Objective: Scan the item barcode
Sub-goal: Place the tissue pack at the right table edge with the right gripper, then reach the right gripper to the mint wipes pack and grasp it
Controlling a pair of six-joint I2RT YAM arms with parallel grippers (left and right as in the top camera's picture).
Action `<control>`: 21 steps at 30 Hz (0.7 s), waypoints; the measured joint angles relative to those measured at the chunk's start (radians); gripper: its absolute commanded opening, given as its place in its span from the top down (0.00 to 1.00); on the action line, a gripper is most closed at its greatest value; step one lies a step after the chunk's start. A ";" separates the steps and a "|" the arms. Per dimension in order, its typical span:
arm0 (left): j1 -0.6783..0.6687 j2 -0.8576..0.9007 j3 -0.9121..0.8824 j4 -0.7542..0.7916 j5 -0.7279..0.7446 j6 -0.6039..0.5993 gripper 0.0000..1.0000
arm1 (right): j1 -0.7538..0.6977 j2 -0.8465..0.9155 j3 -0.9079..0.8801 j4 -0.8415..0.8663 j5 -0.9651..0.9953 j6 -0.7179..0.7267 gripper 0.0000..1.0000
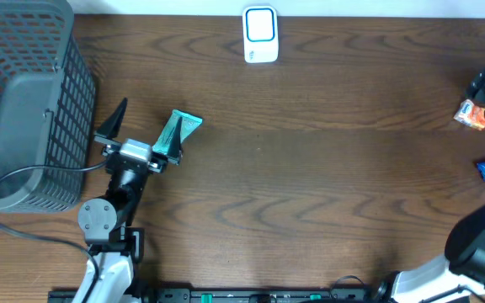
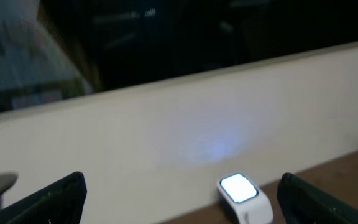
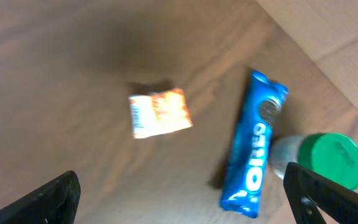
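Dark wood-grain counter point(image 1: 310, 168), smooth, low sheen. Grey plastic mesh basket point(image 1: 23, 50), matt. White scanner point(image 1: 260, 34), glossy plastic. Blue cookie pack point(image 3: 253, 146) w/ shiny film wrap; orange packet point(image 3: 160, 113) same. Green cap point(image 3: 333, 160), smooth plastic.

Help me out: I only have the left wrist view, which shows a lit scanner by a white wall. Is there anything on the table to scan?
Observer: Yes. The right wrist view shows an orange snack packet lying on the table.
Operator: Is it alone?
Observer: No, a blue cookie pack lies beside it, not touching.
Operator: Is the right arm holding either?
Observer: No. The right fingers stand wide apart over them, empty.
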 measured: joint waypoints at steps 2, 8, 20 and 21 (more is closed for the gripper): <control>0.004 -0.075 0.023 -0.122 -0.013 0.000 0.02 | 0.015 -0.047 0.003 -0.020 -0.063 0.000 0.01; 0.005 -0.348 0.058 -0.404 -0.028 0.008 0.02 | 0.113 -0.098 0.010 -0.088 -0.220 0.027 0.01; 0.005 -0.765 0.072 -1.011 -0.107 0.015 0.02 | 0.616 -0.077 0.010 -0.060 -0.312 0.065 0.01; 0.005 -0.793 0.071 -1.081 -0.118 0.006 0.02 | 0.653 -0.065 0.010 -0.043 -0.328 0.066 0.01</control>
